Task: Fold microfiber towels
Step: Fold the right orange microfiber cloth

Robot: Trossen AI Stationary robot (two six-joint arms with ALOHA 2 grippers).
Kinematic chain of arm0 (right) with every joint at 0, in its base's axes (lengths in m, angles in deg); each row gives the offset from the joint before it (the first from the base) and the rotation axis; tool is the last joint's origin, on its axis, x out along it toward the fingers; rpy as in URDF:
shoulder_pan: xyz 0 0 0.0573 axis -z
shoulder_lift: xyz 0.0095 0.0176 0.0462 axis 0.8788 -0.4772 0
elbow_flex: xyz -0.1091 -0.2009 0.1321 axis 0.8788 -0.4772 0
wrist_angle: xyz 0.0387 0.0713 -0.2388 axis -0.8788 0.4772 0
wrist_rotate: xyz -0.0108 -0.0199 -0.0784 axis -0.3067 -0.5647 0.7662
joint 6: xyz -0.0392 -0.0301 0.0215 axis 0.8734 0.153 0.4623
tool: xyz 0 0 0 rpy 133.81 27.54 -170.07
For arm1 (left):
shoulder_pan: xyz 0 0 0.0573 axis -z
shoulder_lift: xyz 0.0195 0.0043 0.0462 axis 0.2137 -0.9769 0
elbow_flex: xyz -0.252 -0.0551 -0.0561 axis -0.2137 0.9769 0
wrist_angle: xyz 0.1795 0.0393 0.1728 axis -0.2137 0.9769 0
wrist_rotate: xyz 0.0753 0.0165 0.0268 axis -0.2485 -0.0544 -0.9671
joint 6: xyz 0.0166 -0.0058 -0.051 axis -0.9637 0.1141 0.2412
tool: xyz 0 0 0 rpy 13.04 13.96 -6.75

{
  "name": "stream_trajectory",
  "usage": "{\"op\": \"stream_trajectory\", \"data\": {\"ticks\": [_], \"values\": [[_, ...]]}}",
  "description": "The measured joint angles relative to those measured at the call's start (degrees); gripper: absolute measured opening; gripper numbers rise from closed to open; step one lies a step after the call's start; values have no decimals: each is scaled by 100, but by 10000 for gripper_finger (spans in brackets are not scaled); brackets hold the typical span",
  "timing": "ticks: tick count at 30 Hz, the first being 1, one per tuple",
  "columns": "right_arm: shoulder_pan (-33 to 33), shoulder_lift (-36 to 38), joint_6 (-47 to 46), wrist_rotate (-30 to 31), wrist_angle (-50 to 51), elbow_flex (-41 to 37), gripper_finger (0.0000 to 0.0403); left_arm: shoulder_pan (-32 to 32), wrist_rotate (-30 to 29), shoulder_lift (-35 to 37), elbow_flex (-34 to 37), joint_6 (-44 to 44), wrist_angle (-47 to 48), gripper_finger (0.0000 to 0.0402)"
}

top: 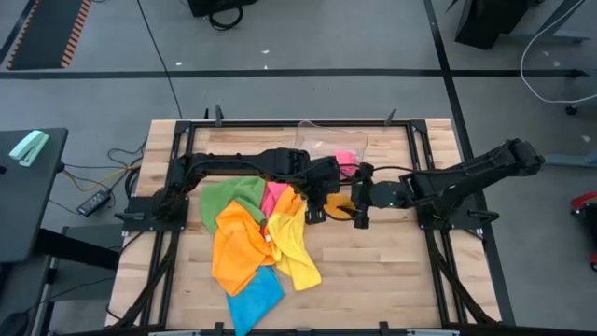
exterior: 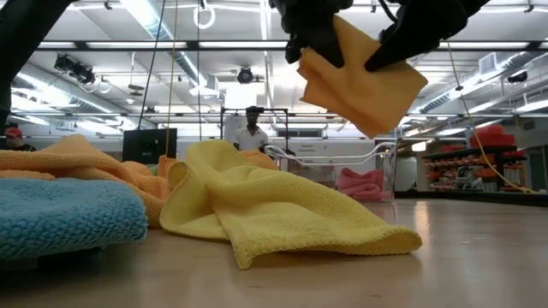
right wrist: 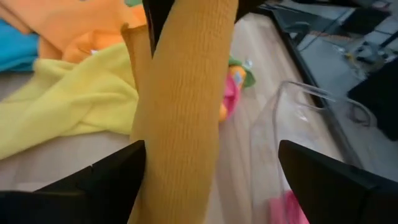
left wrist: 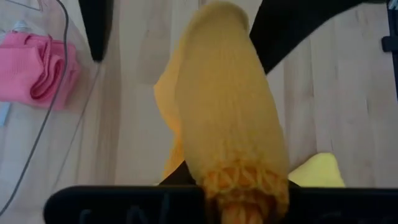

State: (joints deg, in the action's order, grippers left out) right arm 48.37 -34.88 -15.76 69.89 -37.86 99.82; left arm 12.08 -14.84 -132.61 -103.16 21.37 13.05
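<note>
A clear plastic tray (top: 328,140) is holding a folded pink towel (top: 345,159). The left tool (top: 315,213) is pinching a soft orange towel (exterior: 364,81) above the table (top: 392,271). The right tool (top: 360,217) is standing wide open beside it. A fuzzy towel pile (top: 256,238) is lying nearby.

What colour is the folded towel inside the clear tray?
Pink; the folded towel shows best in the left wrist view.
</note>
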Motion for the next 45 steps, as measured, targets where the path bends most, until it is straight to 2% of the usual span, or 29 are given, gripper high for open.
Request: {"op": "stream_trajectory", "data": {"ticks": [5, 10, 16, 21, 25, 28, 35, 39, 45], "values": [[139, -114, -43, -529, 32, -2, 355, 52, -7, 0, 0, 32, -1, 45], [141, -294, -58, -847, 38, -4, 307, 54, -4, 0, 0, 52, -27, 37], [137, -235, -160, -847, 297, -7, 219, 51, -3, 0, 1, 38, 135, 28], [136, -248, -25, -1160, 231, -7, 132, 82, 1, 0, 0, -15, 126, 53], [132, -305, 105, -1628, 191, -9, 66, 130, 121, 0, 2, -422, 144, 68], [37, -303, 189, -1757, 285, -10, 32, 162, 329, 0, 2, -591, 147, 83], [-246, -302, 242, -1980, 358, -11, 14, 183, 353, 0, 2, -623, 156, 150], [-235, -302, -407, -2620, 587, -11, 14, 167, 348, 144, 2, -618, 301, 177], [-221, -174, -1471, -3727, 962, -13, 22, 266, 352, 418, -2, -636, 668, 184]]}}
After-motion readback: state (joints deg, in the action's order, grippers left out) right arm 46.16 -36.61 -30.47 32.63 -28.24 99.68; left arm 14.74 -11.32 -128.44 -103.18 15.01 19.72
